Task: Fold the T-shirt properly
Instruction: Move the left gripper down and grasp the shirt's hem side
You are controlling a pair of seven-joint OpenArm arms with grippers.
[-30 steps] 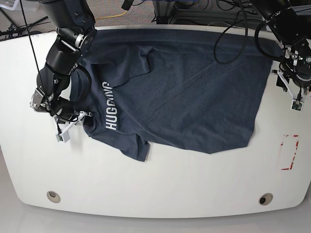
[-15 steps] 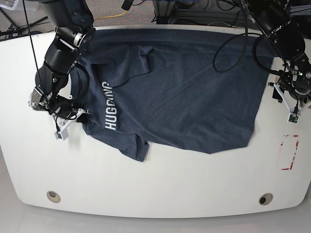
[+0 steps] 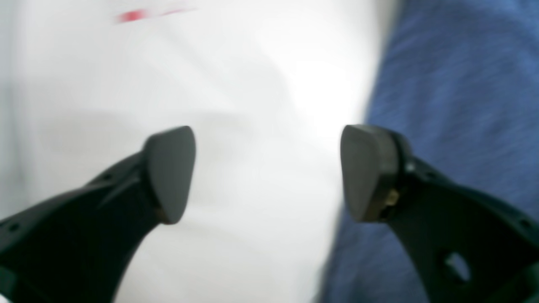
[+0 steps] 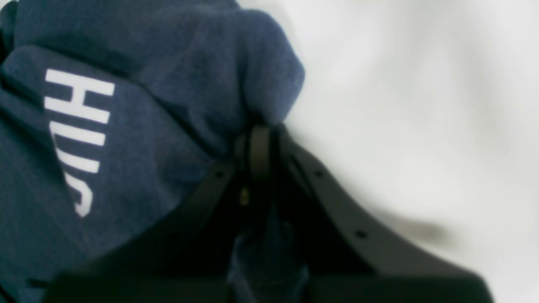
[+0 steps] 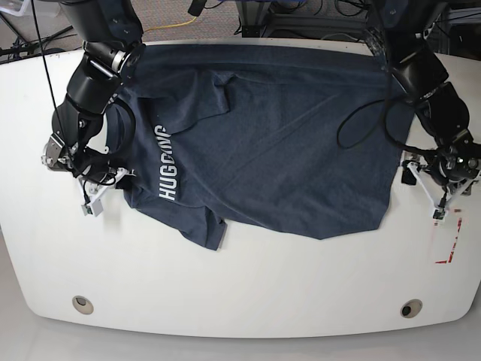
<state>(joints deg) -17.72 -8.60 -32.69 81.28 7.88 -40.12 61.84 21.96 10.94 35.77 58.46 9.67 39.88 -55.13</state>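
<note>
**While my right claw pinches the shirt, my left lines up on the hem**

Though the shirt lies mostly flat on the white table, it's not folded yet. It's spread across the far half, chest lettering toward the base view's left, w/ one part bunched near the collar.

My right claw is clamped tight on a fold of fabric at the shirt's edge, beside the lettering. My left claw is spread wide and holds nothing. It hovers over bare table right at the opposite edge, w/ one finger over cloth.

My read: grasping stage, before the first fold. Next I'd need the left claw to drop and close on that edge, then lift both sides together.

Containers: none in view. Red tape marks sit near my left claw.
</note>
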